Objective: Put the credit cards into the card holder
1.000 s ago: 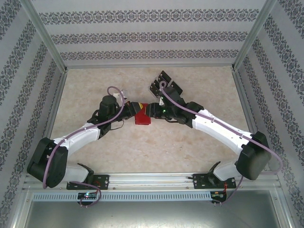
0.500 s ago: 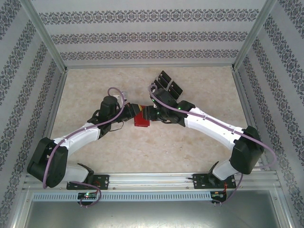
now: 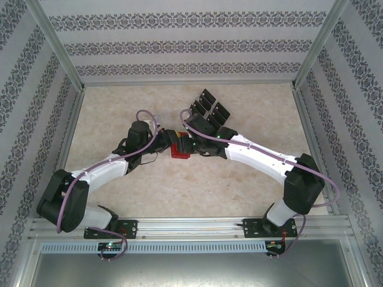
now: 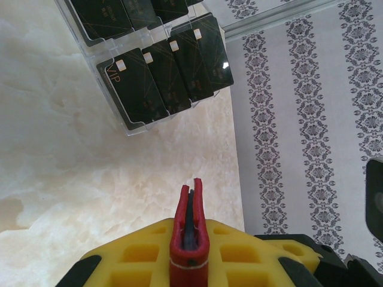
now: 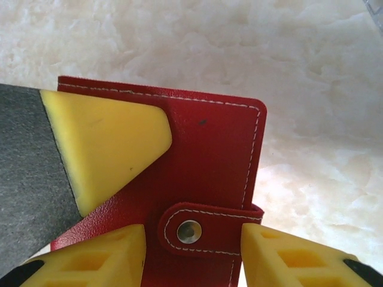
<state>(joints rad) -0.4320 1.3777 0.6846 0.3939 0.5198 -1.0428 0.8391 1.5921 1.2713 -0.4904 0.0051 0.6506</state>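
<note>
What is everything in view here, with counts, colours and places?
card holder: one, red, mid-table between the two pincers
credit cards: about eight, black, standing in the rack
rack: one, clear plastic, far part of the table, beyond the card holder
table: one, beige marbled
walls: three, grey striped pattern, around the table
arms: two, white and black, reaching in from the near edge
left pincer: yellow pads, shut on the card holder
right pincer: yellow fingers, open, one on either side of the snap tab
</note>
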